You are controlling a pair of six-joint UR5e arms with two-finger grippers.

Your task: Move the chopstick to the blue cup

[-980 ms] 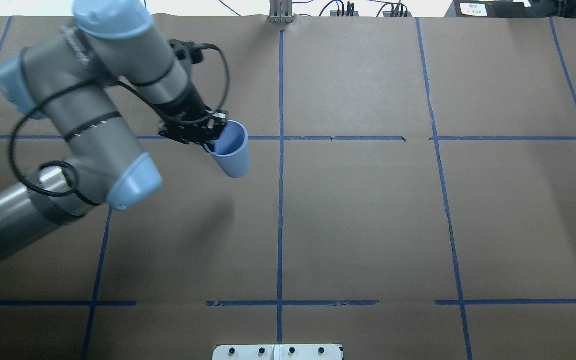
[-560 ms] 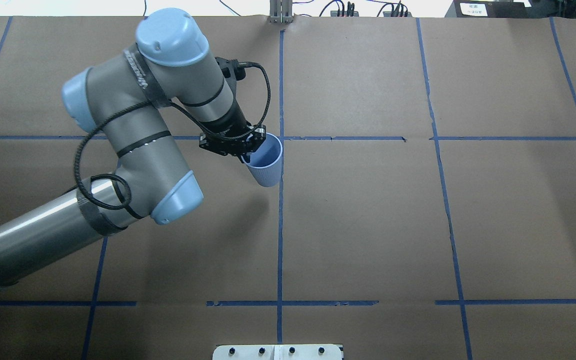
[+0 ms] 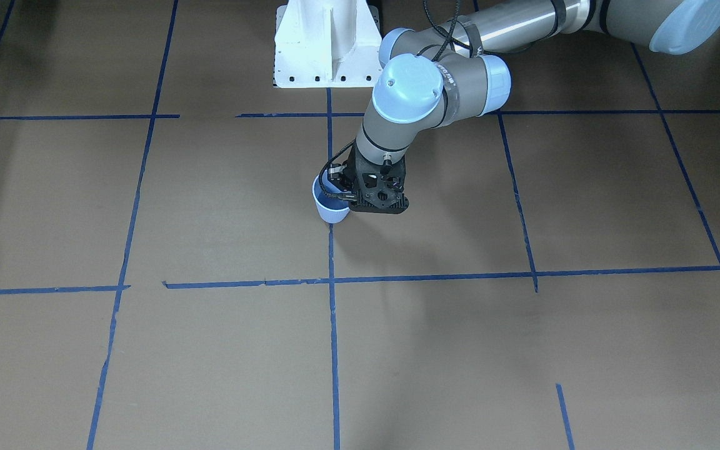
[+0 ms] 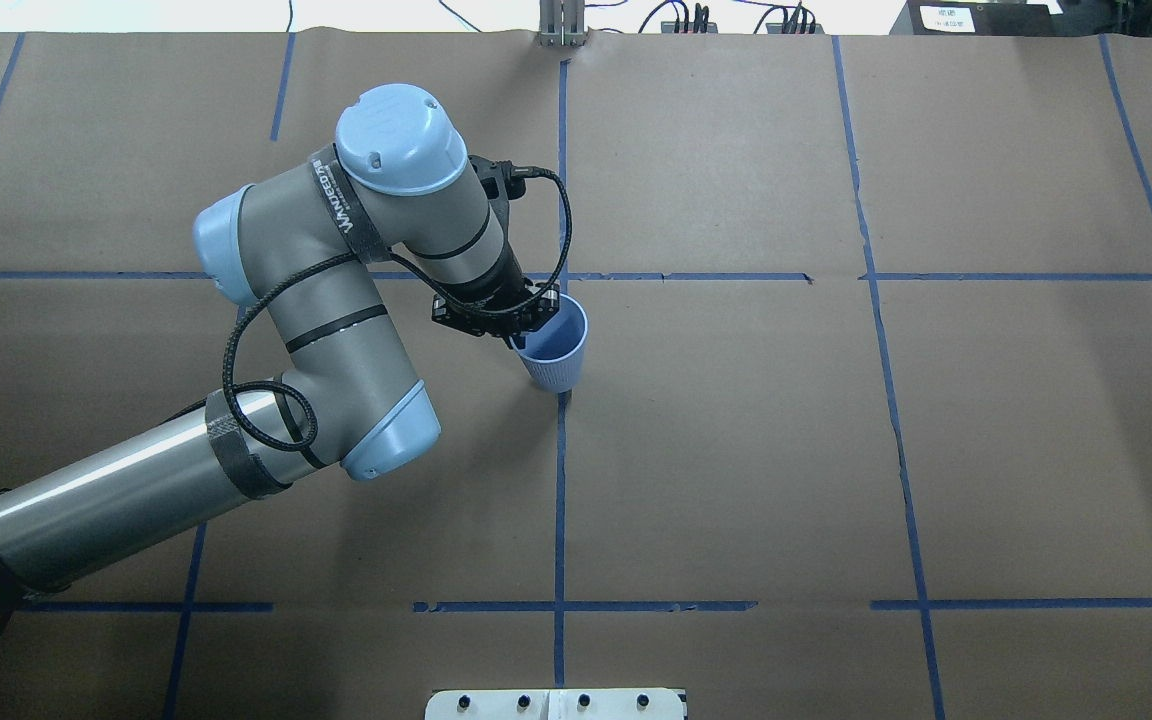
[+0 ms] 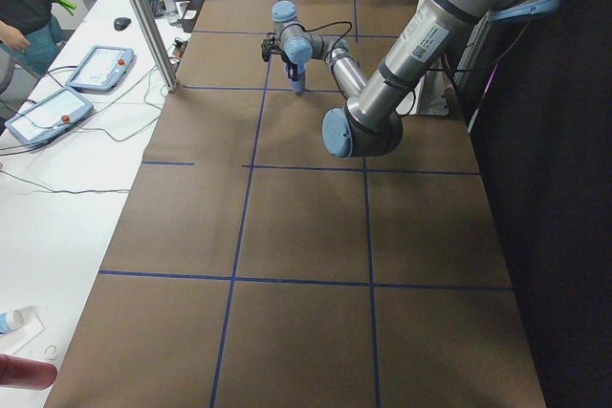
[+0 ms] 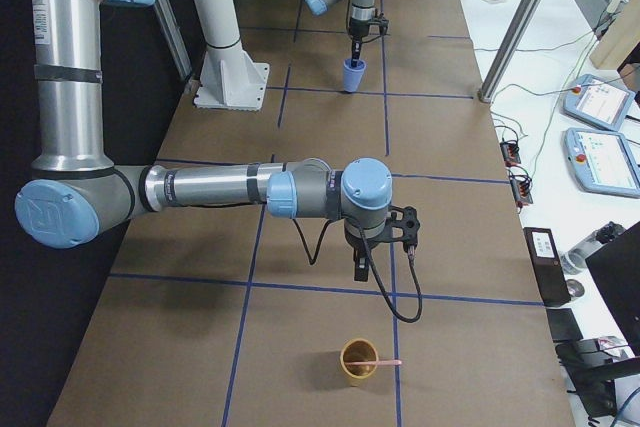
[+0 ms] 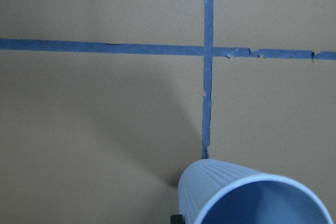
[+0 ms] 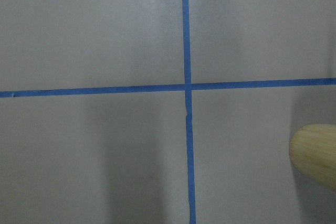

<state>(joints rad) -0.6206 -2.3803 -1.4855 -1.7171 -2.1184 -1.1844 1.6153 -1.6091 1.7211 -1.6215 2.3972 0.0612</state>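
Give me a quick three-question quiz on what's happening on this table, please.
1. True or false: the chopstick is already in the blue cup.
2. What does the left gripper grip? A the blue cup's rim; B the chopstick; C nothing.
3. What colour is the other cup, which holds the chopstick?
Key: 1 false; 2 A; 3 tan.

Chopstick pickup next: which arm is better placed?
Right. The right gripper hangs close to the yellow cup holding the chopstick; the left gripper is shut on the blue cup, far off.
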